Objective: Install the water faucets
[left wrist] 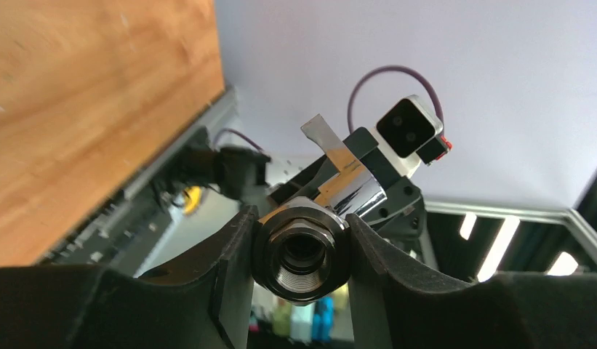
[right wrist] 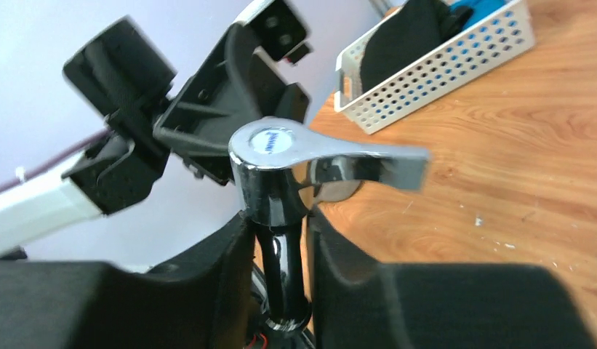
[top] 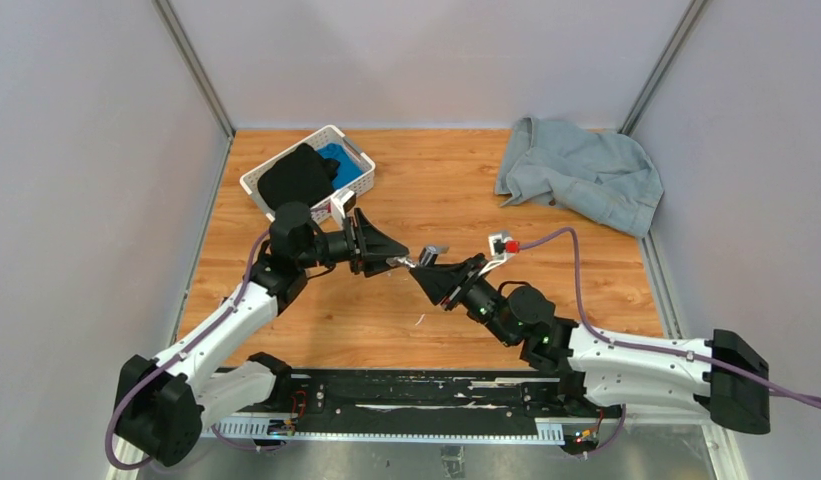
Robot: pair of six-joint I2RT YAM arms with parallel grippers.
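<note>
My left gripper clamps the stubby grey threaded metal nut. Just beyond it at 1 o'clock, my right gripper grips the shiny chrome lever-handled tap. I judge this the mid-air mating step; the tap is already joined to the nut, axes aligned.

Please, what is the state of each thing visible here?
Left pincer: shut on the threaded fitting.
Right pincer: shut on the tap, at its stem.
Threaded fitting: aloft, joined to the tap.
Tap: aloft, off the table.
Basket: holds dark cloth.
Denim garment: crumpled on the table.
</note>
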